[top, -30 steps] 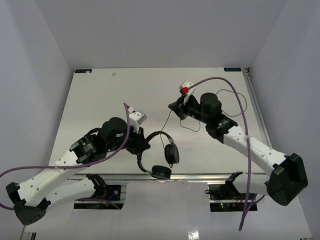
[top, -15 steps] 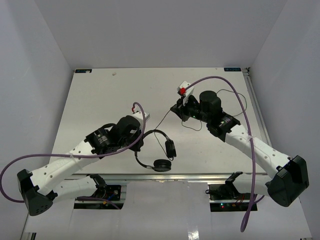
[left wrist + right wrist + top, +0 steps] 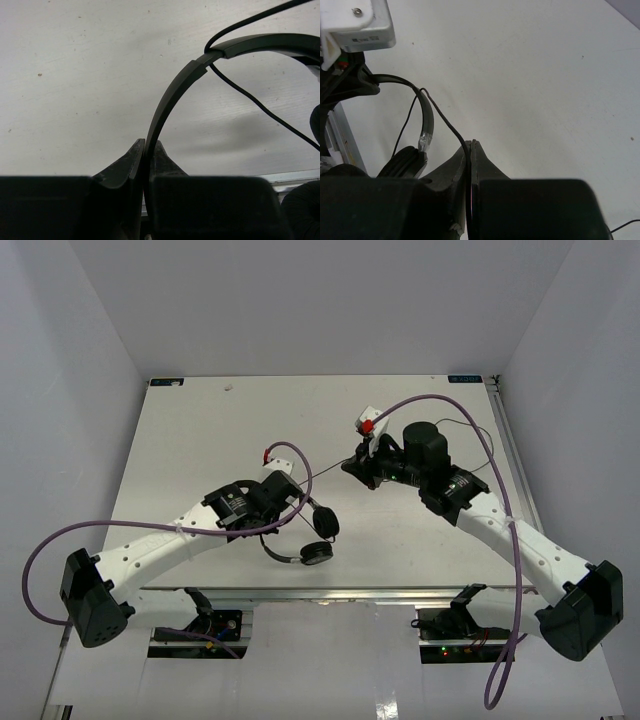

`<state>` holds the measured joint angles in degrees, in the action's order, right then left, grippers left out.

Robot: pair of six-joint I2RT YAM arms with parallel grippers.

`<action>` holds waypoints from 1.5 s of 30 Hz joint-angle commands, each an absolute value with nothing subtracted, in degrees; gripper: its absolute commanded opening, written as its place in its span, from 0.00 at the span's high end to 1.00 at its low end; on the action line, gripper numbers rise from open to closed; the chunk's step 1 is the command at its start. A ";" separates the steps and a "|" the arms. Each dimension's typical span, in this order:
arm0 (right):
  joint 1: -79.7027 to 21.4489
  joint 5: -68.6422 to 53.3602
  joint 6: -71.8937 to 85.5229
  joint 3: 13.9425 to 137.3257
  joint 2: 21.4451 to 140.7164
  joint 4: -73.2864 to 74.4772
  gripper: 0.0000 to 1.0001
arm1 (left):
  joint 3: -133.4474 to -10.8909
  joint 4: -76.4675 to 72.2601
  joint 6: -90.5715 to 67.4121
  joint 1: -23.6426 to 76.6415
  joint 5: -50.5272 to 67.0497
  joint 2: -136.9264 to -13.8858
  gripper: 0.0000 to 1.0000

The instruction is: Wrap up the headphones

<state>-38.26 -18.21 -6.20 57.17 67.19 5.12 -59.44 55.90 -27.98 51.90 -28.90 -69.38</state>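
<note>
The black headphones [image 3: 318, 538] hang near the table's middle front, with both earcups below my left gripper [image 3: 293, 504]. In the left wrist view, my left gripper [image 3: 148, 143] is shut on the thin curved headband [image 3: 170, 95], which arcs up and to the right. The thin black cord [image 3: 260, 107] crosses behind it. My right gripper [image 3: 352, 469] is to the upper right of the headphones. In the right wrist view it [image 3: 470, 142] is shut on the cord [image 3: 445, 122], which runs back to the headband [image 3: 426, 117] and an earcup [image 3: 402, 160].
Thick purple cables [image 3: 300, 455] loop over both arms. More thin cord [image 3: 470, 426] trails on the table behind the right arm. A metal rail [image 3: 510, 455] runs along the table's right edge. White walls enclose the left, right and back.
</note>
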 commanded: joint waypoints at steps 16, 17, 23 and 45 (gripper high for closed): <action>-38.15 -11.57 -5.24 60.36 72.27 3.98 0.92 | -58.02 49.64 -21.22 52.27 -18.78 -65.28 1.00; -38.14 -11.50 -5.18 60.63 72.99 3.82 0.92 | -57.55 48.91 -20.61 52.39 -17.47 -64.72 1.00; -37.78 -10.47 -4.46 59.43 75.42 1.20 0.92 | -56.66 45.53 -18.14 53.00 -9.53 -59.53 1.00; -33.57 -12.44 -0.84 57.67 79.17 -4.97 0.92 | -55.13 32.70 -19.42 53.17 9.53 -46.38 1.00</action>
